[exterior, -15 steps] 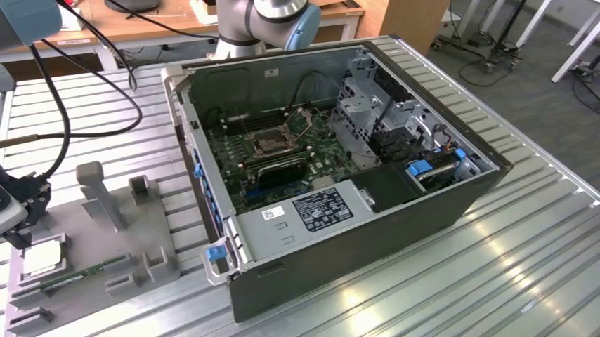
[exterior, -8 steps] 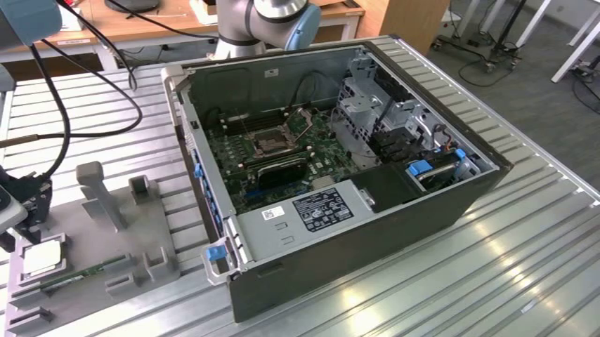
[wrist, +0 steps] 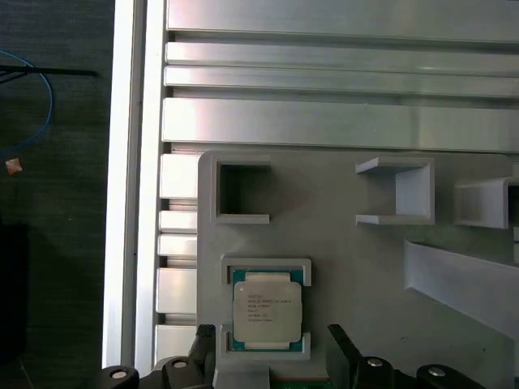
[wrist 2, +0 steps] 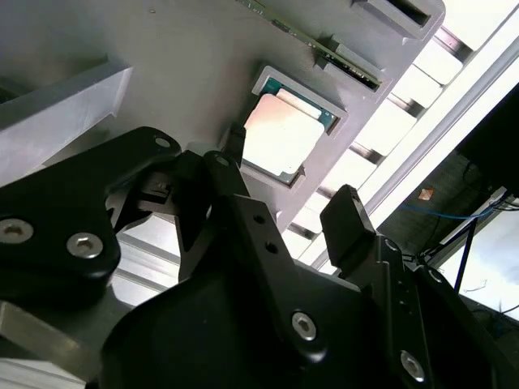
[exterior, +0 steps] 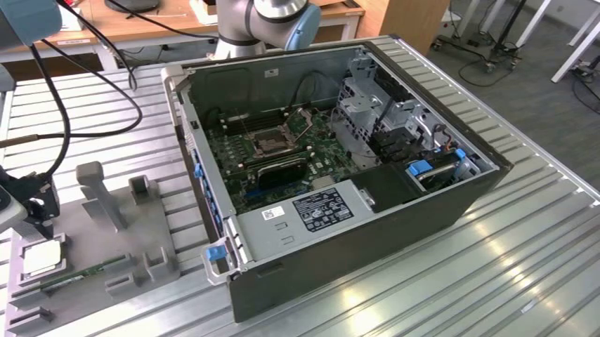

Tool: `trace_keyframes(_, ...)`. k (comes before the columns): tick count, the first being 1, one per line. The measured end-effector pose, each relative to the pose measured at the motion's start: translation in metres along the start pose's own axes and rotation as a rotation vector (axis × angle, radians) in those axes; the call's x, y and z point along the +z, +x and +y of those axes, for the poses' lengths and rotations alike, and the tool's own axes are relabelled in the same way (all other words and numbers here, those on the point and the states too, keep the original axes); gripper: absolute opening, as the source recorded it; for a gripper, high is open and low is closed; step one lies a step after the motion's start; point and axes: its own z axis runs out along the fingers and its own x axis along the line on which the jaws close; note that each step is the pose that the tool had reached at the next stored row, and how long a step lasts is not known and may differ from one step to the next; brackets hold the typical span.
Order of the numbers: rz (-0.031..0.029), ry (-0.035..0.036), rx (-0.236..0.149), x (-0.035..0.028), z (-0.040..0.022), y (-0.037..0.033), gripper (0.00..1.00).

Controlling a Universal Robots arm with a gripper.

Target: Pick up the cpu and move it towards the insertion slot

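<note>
High exterior view; both wrist views closely share the cpu.

The flat, square, silvery-beige cpu lies face up in a framed pocket near one edge of the grey holder plate. The square, silver-framed insertion slot sits mid-way across the green motherboard, its dark centre seemingly uncovered.

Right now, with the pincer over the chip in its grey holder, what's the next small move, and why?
Probably lower straight down. In the first wrist view the open pincer straddles the cpu, which lies flat in its pocket in the grey tray. The pincer seems to hang above it, not touching.
</note>
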Motion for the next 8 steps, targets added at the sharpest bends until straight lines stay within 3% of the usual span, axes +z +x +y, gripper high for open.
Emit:
trace_keyframes(1,0.0000,0.0000,0.000,0.0000,0.0000,0.0000,0.65)
trace_keyframes(8,0.0001,0.0001,0.000,0.0003,0.0000,0.0000,0.65)
